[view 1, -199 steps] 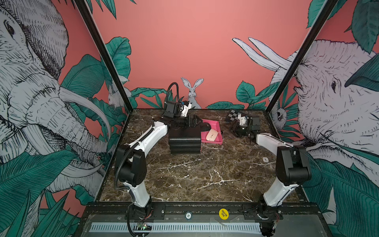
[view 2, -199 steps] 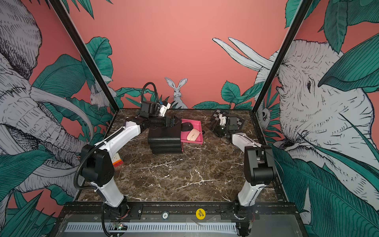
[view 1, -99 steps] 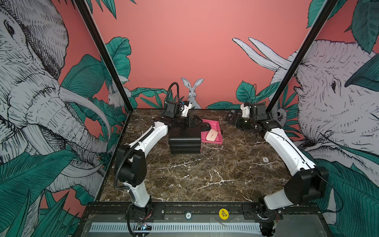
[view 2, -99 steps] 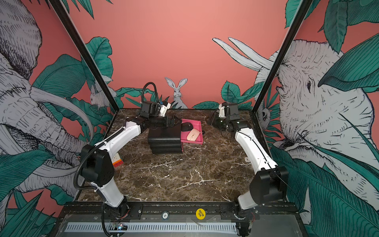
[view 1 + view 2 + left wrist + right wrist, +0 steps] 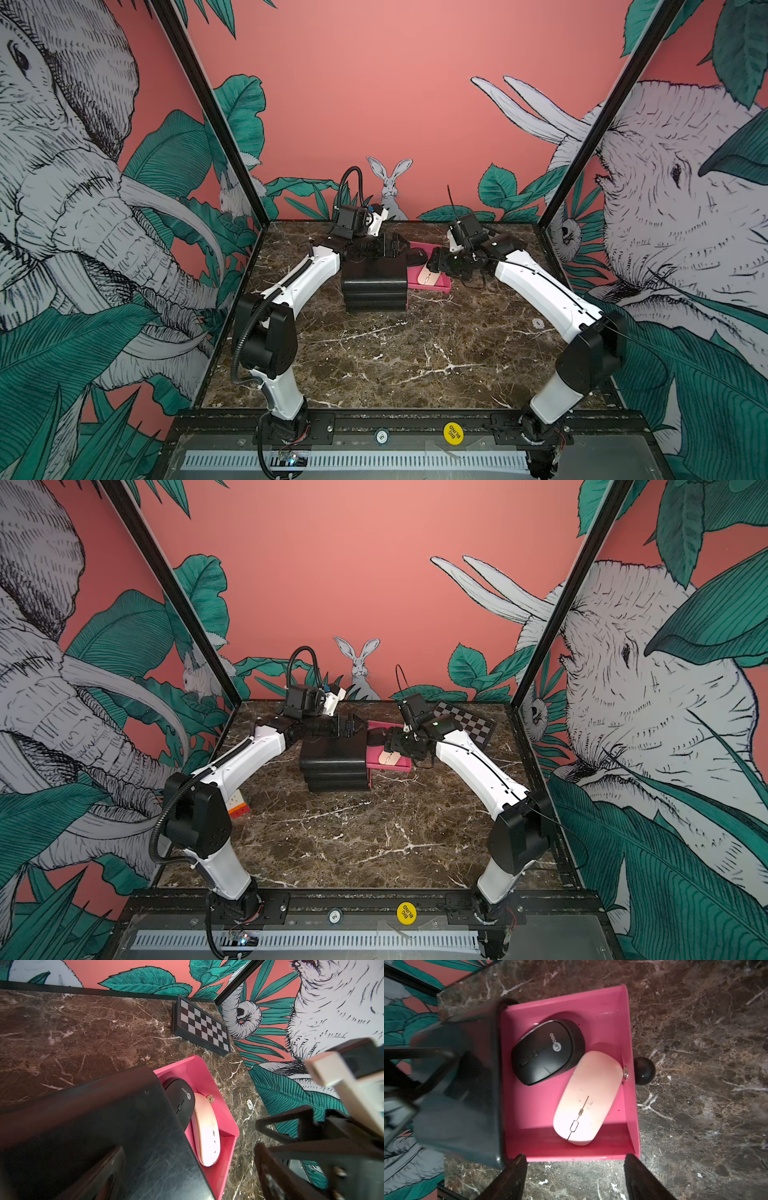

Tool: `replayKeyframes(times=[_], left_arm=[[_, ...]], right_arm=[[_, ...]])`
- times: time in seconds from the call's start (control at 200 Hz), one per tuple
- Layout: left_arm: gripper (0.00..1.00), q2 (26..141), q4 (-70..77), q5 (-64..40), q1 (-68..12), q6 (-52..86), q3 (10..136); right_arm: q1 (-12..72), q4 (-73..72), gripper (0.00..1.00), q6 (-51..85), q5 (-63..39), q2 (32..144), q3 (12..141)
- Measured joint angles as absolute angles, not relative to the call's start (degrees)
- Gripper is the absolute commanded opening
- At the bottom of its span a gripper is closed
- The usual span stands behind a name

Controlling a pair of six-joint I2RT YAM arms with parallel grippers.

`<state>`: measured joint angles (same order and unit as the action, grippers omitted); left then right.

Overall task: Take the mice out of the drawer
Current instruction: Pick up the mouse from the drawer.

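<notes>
Brown marble tabletop (image 5: pixel 415 353) fills the floor of a booth walled with a pink jungle mural of elephants and rabbits. Toward the back stands a black drawer cabinet (image 5: pixel 374 282), its pink drawer (image 5: pixel 629 1022) standing open on the right arm's side, black knob (image 5: pixel 644 1071) on the front. Two mice lie inside. The black mouse (image 5: pixel 548 1051), lettered Lecoo, sits nearer the cabinet. The pale pink-cream mouse (image 5: pixel 588 1099) lies beside it, touching it and reaching the knob wall.

The right gripper (image 5: pixel 575 1157) hovers over the drawer, fingers apart and holding nothing. The left gripper (image 5: pixel 394 245) is above the cabinet top, fingers spread and empty; whether it touches the top cannot be told. A folded chessboard (image 5: pixel 201 1024) lies in the far corner.
</notes>
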<state>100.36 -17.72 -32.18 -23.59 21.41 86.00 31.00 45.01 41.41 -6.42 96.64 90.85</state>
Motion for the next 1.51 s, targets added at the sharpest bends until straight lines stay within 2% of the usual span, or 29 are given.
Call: replayKeyframes(times=[0.21,0.785,1.085,1.305,1.505], left_arm=[[0.99,100.07,-17.61,-32.05,-23.59,21.12,85.71],[0.99,99.85,-17.37,-32.08,-23.59,20.75,85.34],[0.99,99.83,-17.41,-32.03,-23.59,20.51,85.34],[0.99,99.83,-17.43,-32.03,-23.59,20.43,85.32],[0.99,99.79,-17.39,-32.03,-23.59,20.38,85.21]], right_arm=[[31.94,45.69,0.77,43.31,-4.64,101.45,92.44],[32.62,43.13,0.76,47.59,-3.42,108.66,95.57],[32.93,43.05,0.69,48.77,-2.50,110.59,97.36],[32.97,43.11,0.57,49.34,-1.65,110.76,97.47],[32.99,44.23,0.51,48.40,-0.30,110.76,98.39]])
